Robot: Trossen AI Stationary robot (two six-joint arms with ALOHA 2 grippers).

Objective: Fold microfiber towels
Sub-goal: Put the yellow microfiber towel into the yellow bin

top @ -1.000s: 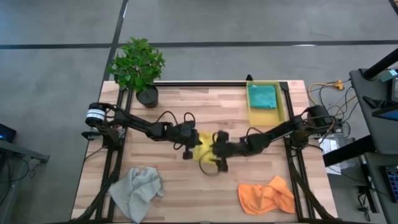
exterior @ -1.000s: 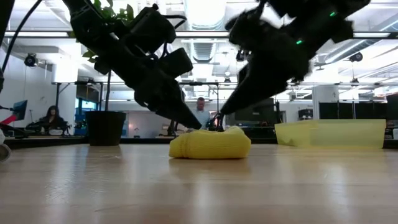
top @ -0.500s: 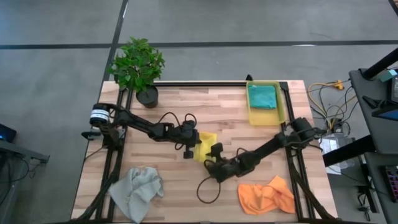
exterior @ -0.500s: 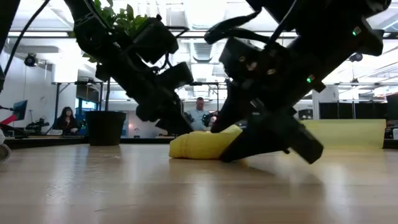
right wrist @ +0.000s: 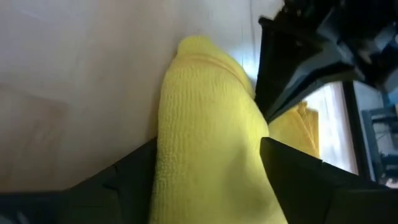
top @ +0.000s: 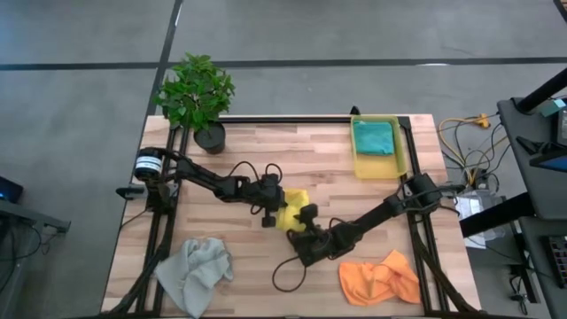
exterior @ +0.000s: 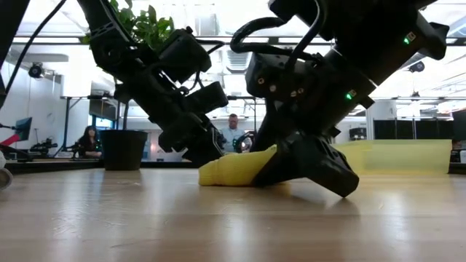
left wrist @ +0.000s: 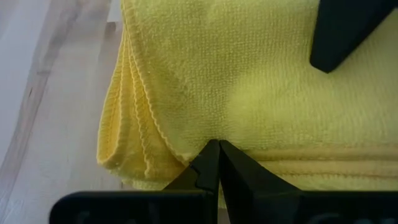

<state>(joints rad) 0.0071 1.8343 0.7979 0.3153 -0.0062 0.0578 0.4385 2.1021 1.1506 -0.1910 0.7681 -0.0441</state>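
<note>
A yellow microfiber towel (top: 295, 198), folded into several layers, lies flat mid-table. My left gripper (left wrist: 216, 147) comes from the table's left, slanting down, shut, with its tips on the towel's top. My right gripper (right wrist: 208, 149) stands open at the towel's near side, slanting down, one finger (right wrist: 124, 171) on each side of a rounded folded edge (right wrist: 205, 112). A grey towel (top: 195, 270) and an orange towel (top: 381, 279) lie crumpled near the front edge. A teal towel (top: 374, 137) rests folded in the yellow bin (top: 359, 164). My left gripper presses its shut fingertips down on the towel's top layer (left wrist: 217, 124), close to the stacked layer edges (left wrist: 134, 137), slanting from the table's left. The towel lies flat on the table under them. My right gripper straddles the towel's folded near edge (right wrist: 208, 93); the cloth fills the gap between the open fingers and lies on the table.
A potted plant (top: 197, 93) stands at the far left corner. The yellow bin sits at the far right. A black cable loop (top: 288, 275) hangs off the right arm. Bare wood shows between the grey and orange towels.
My right gripper has swung from above the towel toward the table's near edge, come down and rolled, and now straddles the towel's near side, still open. My left gripper has sunk a little onto the towel's top. The yellow towel has stayed in place.
</note>
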